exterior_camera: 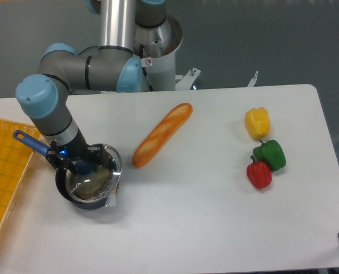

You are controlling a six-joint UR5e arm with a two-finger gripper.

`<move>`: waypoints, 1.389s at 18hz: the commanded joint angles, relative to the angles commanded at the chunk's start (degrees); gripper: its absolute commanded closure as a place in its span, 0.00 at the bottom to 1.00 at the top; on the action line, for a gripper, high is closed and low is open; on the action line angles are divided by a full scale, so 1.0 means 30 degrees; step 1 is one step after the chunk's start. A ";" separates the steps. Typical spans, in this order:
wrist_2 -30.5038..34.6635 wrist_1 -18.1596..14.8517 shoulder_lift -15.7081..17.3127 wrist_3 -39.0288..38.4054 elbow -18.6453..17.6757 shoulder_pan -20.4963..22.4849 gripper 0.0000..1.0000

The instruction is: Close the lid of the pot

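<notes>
Glass lid (94, 178) sits over the pot (78, 194) at the table's (215, 217) left, slightly tilted, so not quite seated; the gripper (85, 169) is down on its knob, grip impossible to judge.

Clear glass pot lid (93, 178), glossy metal rim

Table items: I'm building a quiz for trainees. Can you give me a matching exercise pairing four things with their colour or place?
Things:
1. baguette
2. pot handle
3. pot lid
4. red pepper

Descriptions:
A. blue
B. just below the green pepper
C. at the pot, beneath the hand
D. lies diagonally mid-table

Pairs: 1-D, 2-A, 3-C, 4-B
</notes>
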 joint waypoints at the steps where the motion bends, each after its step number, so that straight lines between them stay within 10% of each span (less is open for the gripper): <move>1: 0.0000 0.0000 0.0000 0.0000 0.0000 0.0000 0.41; 25: -0.0644 0.0000 0.0000 0.0000 -0.0117 0.0233 0.39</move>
